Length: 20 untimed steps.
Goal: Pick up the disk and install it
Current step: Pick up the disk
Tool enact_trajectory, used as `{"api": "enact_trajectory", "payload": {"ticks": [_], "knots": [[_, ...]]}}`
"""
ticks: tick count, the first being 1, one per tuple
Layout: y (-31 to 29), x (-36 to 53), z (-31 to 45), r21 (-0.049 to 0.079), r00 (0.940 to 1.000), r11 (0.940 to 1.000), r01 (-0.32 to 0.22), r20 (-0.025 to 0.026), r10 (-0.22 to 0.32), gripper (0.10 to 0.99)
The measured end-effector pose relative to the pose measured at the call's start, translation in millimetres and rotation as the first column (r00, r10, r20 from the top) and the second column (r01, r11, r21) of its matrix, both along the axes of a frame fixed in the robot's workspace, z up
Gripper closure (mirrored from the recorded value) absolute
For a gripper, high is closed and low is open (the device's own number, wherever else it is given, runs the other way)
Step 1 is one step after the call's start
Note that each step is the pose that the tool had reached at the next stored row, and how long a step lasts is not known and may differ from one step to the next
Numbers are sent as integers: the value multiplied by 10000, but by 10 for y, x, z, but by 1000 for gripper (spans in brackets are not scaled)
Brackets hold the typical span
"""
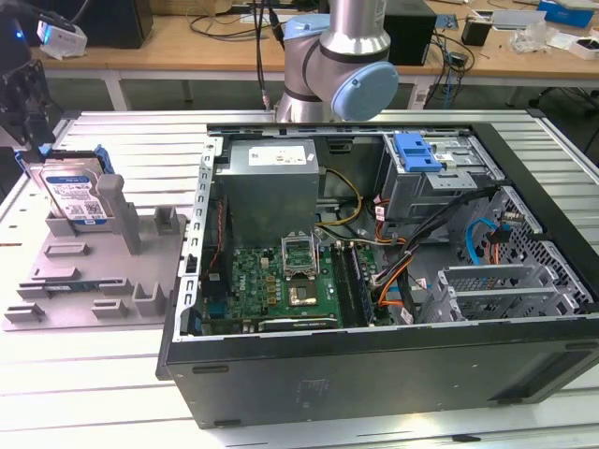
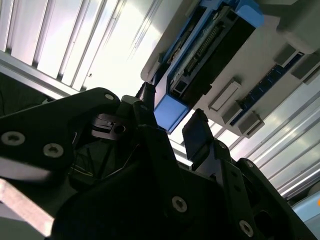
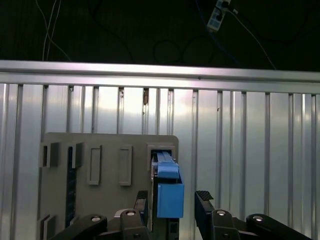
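at the exterior view's left, near the left edge of the ribbed aluminium tabletop: flat grey plastic fixture plate with slots and posts. standing on edge in a slot at its far corner, flat rectangular silver disk, white-and-blue label, blue plastic frame; lower part sunk out of sight. directly above, black gripper, partly cut off by the picture's edge. in both wrist views, jaws parted around the disk's blue end, one dark finger each side, nothing clamped; touching or not, cannot tell. to the exterior view's right, large open dark computer case; grey metal cage with blue latch in its far right corner.
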<state>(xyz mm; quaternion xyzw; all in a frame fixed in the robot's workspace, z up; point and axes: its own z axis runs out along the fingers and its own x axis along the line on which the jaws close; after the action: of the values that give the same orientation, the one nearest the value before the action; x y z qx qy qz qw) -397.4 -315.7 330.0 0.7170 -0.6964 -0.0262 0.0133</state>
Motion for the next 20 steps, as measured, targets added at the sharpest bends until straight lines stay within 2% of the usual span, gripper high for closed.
{"api": "enact_trajectory", "payload": {"ticks": [20], "knots": [[-25, -3, -78, 1, 10000, 10000, 0, 1, 0, 588]]}}
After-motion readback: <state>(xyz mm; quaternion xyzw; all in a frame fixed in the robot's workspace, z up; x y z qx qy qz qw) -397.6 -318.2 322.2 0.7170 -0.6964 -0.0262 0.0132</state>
